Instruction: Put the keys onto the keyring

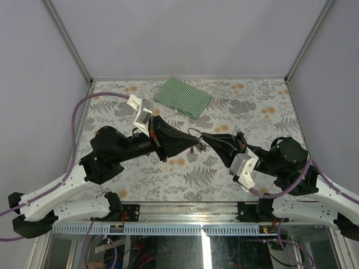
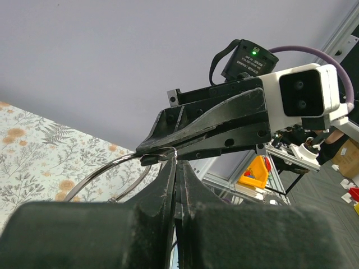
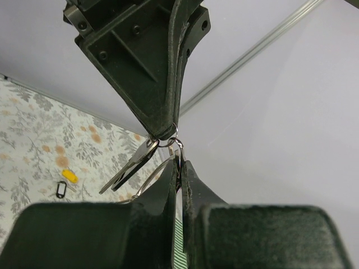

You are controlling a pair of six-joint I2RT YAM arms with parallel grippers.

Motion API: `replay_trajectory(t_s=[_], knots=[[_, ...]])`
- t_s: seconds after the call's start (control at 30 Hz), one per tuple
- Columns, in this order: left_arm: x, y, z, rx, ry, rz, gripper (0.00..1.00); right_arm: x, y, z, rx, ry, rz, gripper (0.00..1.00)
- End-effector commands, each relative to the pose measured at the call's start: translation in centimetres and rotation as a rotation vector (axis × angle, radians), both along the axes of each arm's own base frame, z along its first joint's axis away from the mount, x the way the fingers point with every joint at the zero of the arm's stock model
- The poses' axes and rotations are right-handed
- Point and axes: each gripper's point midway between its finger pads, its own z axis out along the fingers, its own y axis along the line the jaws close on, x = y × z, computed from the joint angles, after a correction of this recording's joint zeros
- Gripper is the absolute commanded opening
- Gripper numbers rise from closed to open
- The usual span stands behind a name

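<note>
My two grippers meet tip to tip above the middle of the table. The left gripper [image 1: 197, 145] [image 2: 177, 161] is shut. At its tip [image 3: 164, 133], two silver keys [image 3: 127, 168] hang down by their heads, next to a small wire ring [image 3: 174, 140]. The right gripper [image 1: 203, 141] [image 3: 179, 160] is shut on the keyring, whose large thin silver loop [image 2: 106, 170] [image 3: 147, 184] curves away to the left below the tips. A yellow tag [image 3: 70, 175] and a black tag [image 3: 60, 189] lie on the table far below. No red tag is clearly visible.
A folded green-and-white striped cloth [image 1: 183, 97] lies at the back of the floral table [image 1: 252, 106]. Purple cables [image 1: 84, 106] loop from both arms. Grey walls with metal posts [image 1: 67, 39] close in three sides.
</note>
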Motion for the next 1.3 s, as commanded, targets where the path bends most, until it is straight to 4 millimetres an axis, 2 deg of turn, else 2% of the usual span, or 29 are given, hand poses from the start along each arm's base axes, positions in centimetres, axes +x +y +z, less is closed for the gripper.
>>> replay_trajectory(t_s=[0.0, 0.7, 1.03, 1.2, 1.27], knots=[[-0.8, 0.6, 2.0, -0.058, -0.041, -0.021, 0.0, 1.7, -1.5, 1.7, 0.009, -0.055, -0.126, 0.0], [0.3, -0.4, 1.0, -0.016, 0.01, 0.011, 0.0, 3.3, -0.4, -0.5, -0.084, -0.071, -0.179, 0.0], [2.6, -0.6, 0.0, 0.069, 0.069, 0.119, 0.0, 4.0, -0.6, -1.5, -0.125, -0.081, -0.22, 0.0], [3.0, -0.8, -0.4, 0.091, 0.086, 0.136, 0.0, 3.9, -0.4, -2.0, -0.125, -0.069, -0.212, 0.09], [3.0, -0.8, -0.4, 0.092, 0.087, 0.137, 0.0, 3.9, -0.4, -2.2, -0.128, -0.066, -0.212, 0.16]])
